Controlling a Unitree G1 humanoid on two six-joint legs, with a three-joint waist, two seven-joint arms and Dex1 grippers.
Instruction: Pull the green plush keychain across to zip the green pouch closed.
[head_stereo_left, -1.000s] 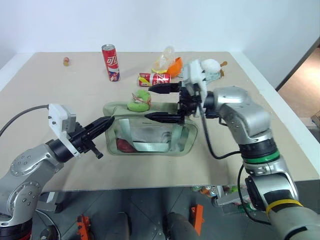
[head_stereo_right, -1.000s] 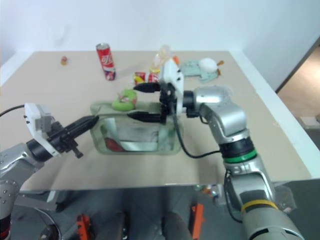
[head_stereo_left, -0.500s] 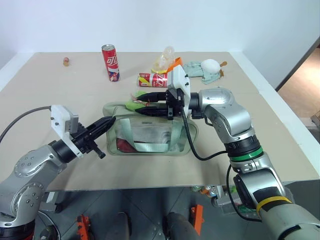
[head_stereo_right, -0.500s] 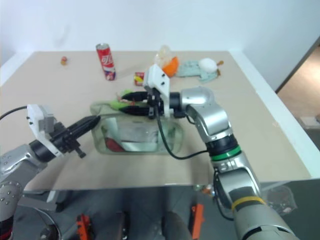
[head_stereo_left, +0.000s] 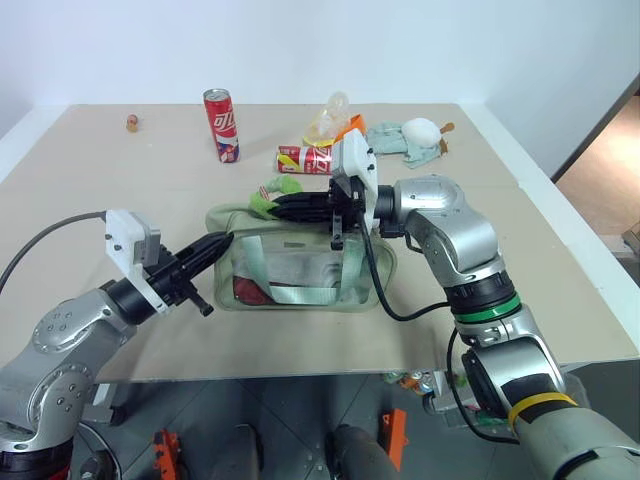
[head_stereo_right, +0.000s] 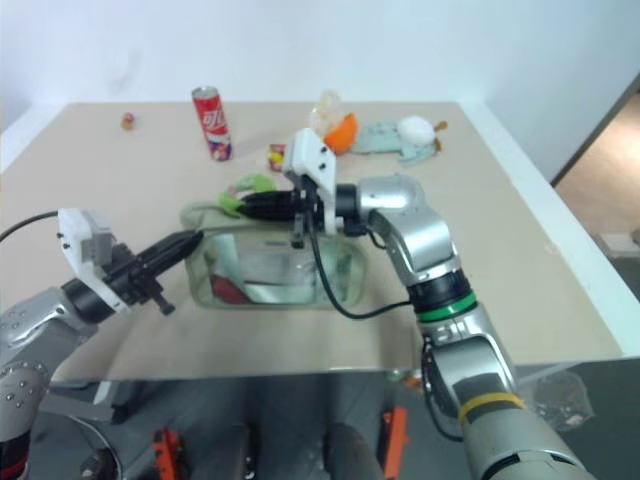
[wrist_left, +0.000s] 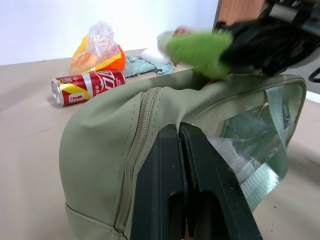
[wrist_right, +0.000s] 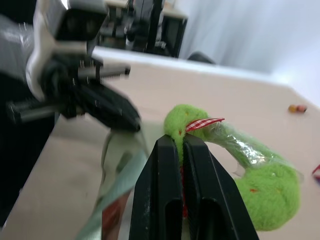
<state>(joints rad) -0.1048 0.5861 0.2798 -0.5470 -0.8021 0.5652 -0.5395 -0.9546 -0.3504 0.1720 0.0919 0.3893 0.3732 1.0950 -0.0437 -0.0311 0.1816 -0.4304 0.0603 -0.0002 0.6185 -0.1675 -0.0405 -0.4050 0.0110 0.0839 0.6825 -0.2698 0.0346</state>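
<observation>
The green pouch (head_stereo_left: 300, 262), soft sage fabric with rounded corners and a clear plastic window, lies on the tan surface (head_stereo_left: 120, 200). The fuzzy lime green plush keychain (wrist_right: 260, 185) sits at its far top edge. The right gripper (wrist_right: 178, 150) has its fingers pinched together on the keychain. The left gripper (wrist_left: 178, 145) has its fingers clamped on the pouch's near end, beside the zip.

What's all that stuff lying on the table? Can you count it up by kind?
Soda cans: 2 (upright, lying)
Green pouch: 1
Green plush keychain: 1
Pale teal cloth: 1
White ball: 1
Orange plastic-wrapped item: 1
Small far object: 1
Total: 8
</observation>
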